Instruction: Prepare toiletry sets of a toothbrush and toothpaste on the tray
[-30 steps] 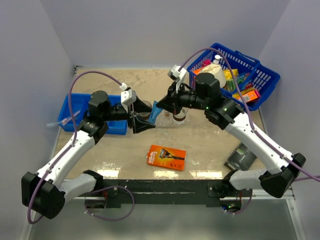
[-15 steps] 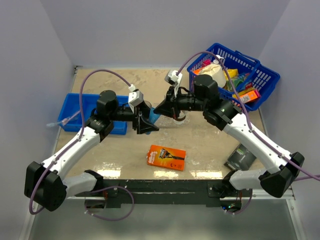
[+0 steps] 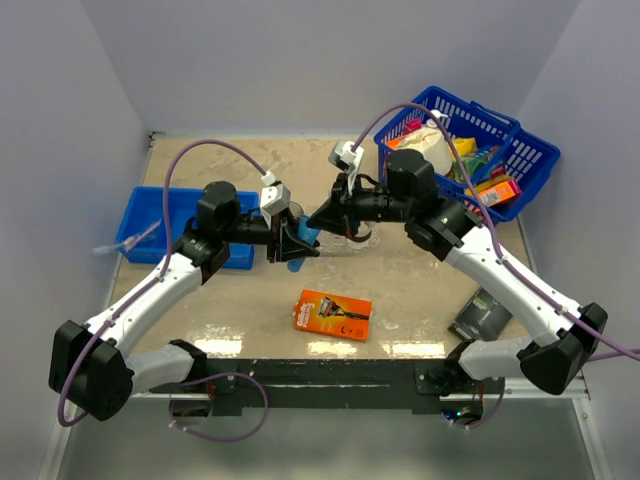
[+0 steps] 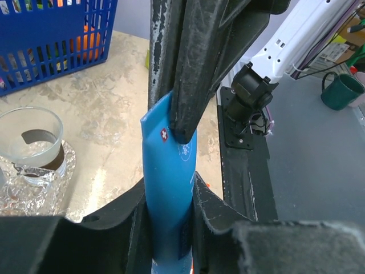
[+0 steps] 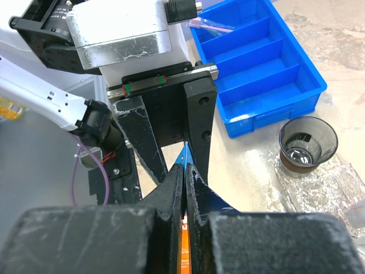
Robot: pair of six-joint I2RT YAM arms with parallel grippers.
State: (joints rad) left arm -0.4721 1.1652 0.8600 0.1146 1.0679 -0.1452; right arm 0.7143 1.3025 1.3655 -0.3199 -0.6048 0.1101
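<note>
Between left tool (image 4: 169, 195), right tool (image 5: 185, 176), one toothpaste (image 4: 167, 154)

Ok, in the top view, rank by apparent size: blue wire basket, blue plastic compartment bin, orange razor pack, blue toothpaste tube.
Largest first:
blue wire basket
blue plastic compartment bin, partly covered
orange razor pack
blue toothpaste tube, mostly hidden
</note>
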